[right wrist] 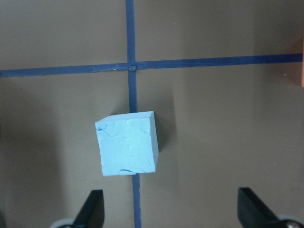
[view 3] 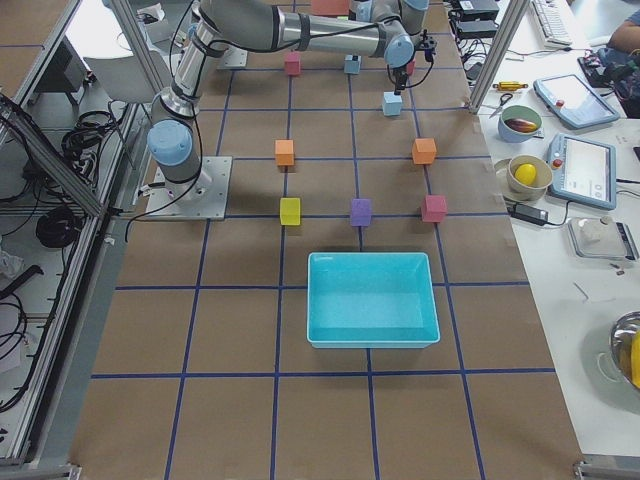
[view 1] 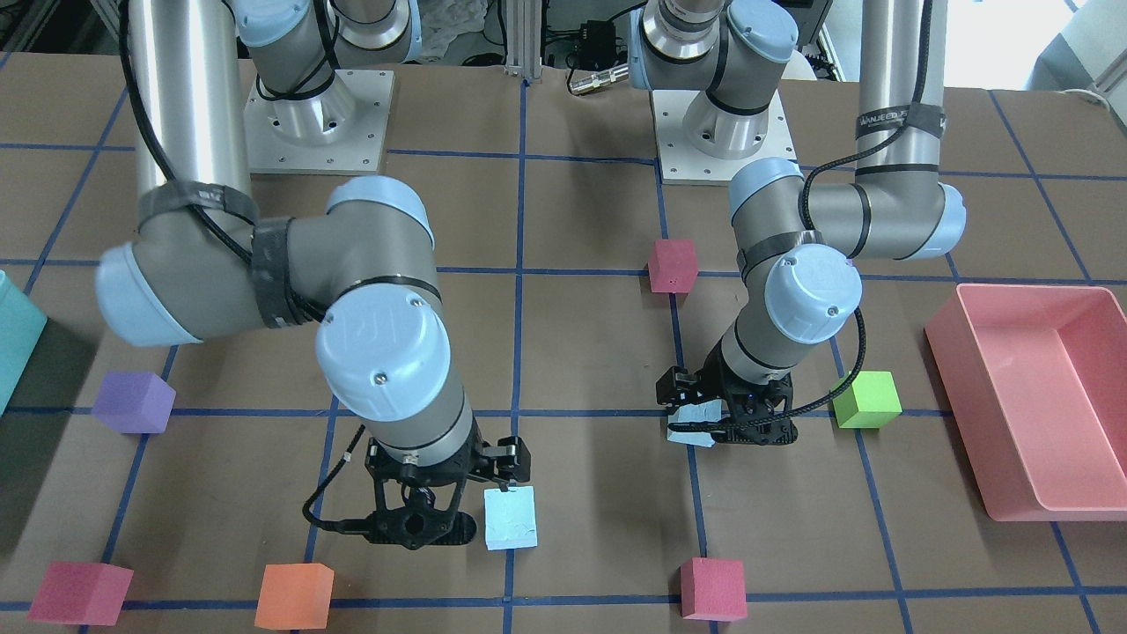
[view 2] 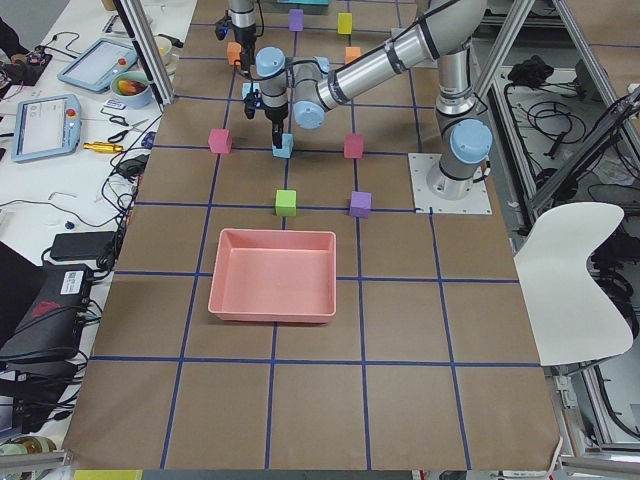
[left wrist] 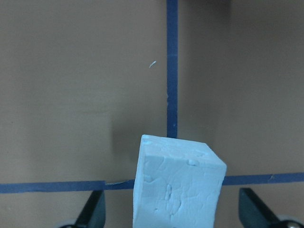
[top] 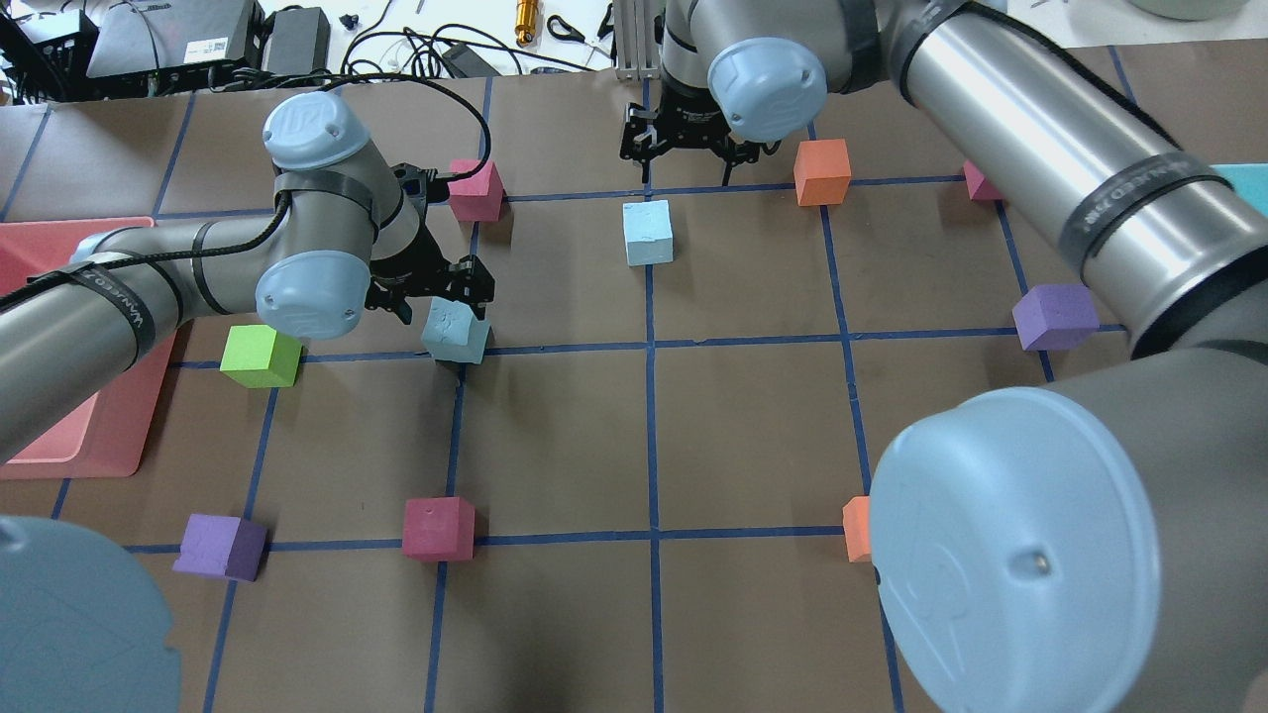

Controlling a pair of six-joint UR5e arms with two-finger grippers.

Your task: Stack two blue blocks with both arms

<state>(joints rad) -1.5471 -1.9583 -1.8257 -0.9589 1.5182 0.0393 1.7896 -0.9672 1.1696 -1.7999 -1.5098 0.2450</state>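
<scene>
One pale blue block (top: 456, 332) sits tilted on a blue tape line at the left of the overhead view. My left gripper (top: 436, 297) is low over it. In the left wrist view the block (left wrist: 176, 187) stands between the two fingers (left wrist: 92, 211), which are wide apart and clear of it. The second blue block (top: 648, 233) lies flat near the middle of the far side. My right gripper (top: 684, 158) hangs just beyond it. In the right wrist view this block (right wrist: 128, 145) lies ahead of the open fingers (right wrist: 256, 209), and nothing is held.
A green cube (top: 260, 356) and a red cube (top: 475, 190) sit close to my left gripper. An orange cube (top: 822, 171) sits beside my right gripper. A pink bin (view 1: 1039, 396) and a teal bin (view 1: 13, 335) stand at the table's ends. Purple (top: 1055, 317) and red (top: 438, 528) cubes lie further off.
</scene>
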